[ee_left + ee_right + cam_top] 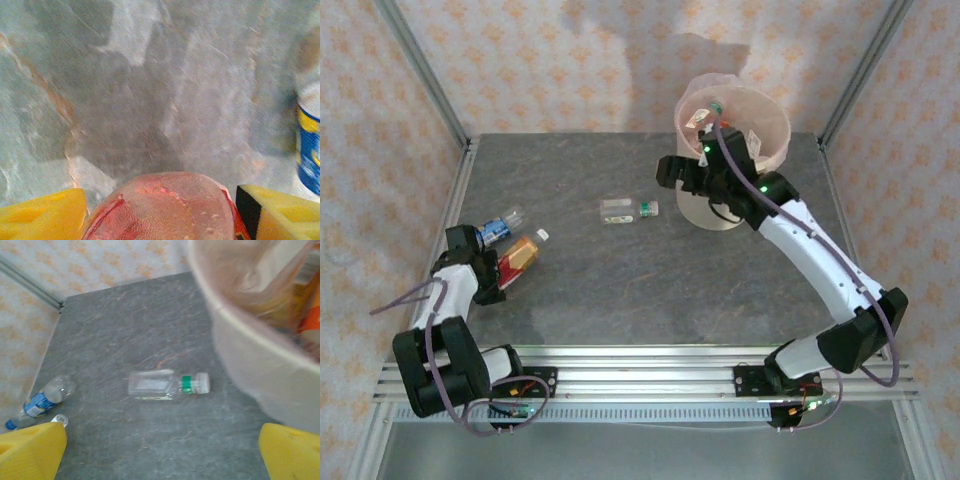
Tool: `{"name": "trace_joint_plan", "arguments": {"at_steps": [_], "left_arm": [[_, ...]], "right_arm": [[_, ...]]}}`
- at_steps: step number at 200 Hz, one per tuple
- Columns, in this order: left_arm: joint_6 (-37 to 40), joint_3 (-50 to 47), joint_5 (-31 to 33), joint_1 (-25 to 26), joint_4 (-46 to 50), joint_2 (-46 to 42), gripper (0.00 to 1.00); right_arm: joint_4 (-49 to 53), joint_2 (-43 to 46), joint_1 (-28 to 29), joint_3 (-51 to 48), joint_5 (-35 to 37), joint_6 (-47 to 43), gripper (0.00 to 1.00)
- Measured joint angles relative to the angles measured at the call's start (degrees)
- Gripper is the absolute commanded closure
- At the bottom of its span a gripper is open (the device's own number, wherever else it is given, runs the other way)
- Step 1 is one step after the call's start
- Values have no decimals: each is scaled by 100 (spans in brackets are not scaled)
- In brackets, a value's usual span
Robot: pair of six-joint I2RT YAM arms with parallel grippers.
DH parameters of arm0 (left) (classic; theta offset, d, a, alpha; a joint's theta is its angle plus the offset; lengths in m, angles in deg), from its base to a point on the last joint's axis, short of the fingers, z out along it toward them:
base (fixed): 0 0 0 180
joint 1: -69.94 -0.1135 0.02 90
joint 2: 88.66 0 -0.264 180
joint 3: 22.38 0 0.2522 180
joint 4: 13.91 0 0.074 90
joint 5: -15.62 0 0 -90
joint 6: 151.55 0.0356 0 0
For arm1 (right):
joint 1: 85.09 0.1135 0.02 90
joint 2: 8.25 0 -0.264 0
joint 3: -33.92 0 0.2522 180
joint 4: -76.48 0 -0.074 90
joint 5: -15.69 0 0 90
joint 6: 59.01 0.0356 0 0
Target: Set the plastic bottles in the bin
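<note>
1. Left gripper (161, 212) first: its yellow pads (42, 215) sit tight against both sides of the red-labelled bottle (165, 205), and it's clenched on it, down low over the grey table (650, 290).
2. From the top view, that red-labelled bottle lies on its side at the left edge of the table, white cap pointing away from the arm bases.
3. Just beyond it, the blue-labelled bottle (500, 228) lies on its side too, close by. In the left wrist view it shows at the right edge, blurred.
4. Over to the right gripper (160, 452): its yellow pads (32, 450) are spread wide, nothing between them, fully released. It hovers just beside the bin (250, 355), on the bin's left as seen from above.
5. Ahead of those open fingers, a clear bottle with a green band (167, 384) lies flat on the table, mid-table, well apart from the two bottles at the left.
6. The bin stands at the far right of the table, its pinkish liner folded over the rim.
7. Inside it, bottles (705, 115) are already down, with an orange label and a green cap showing.
</note>
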Motion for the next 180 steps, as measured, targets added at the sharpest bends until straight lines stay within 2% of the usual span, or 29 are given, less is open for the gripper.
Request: {"name": "trace_joint_plan", "arguments": {"at_steps": [50, 91, 115, 143, 180], "left_arm": [[-4, 79, -579, 586, -9, -498, 56], [68, 754, -852, 1213, -81, -448, 57], [105, 1078, -1036, 1504, -216, -273, 57], [160, 1432, -1333, 1773, -291, 144, 57], [341, 1921, -1757, 2100, -433, 717, 58]], "right_arm": [[-1226, 4, 575, -909, -361, 321, 1], [-2605, 11, 809, -1657, -828, 645, 1], [-3292, -2, 824, -2083, -1165, 817, 1], [-3823, -39, 914, -2140, -1480, 767, 1], [-3947, -264, 1215, -1928, -1554, 374, 1]]}}
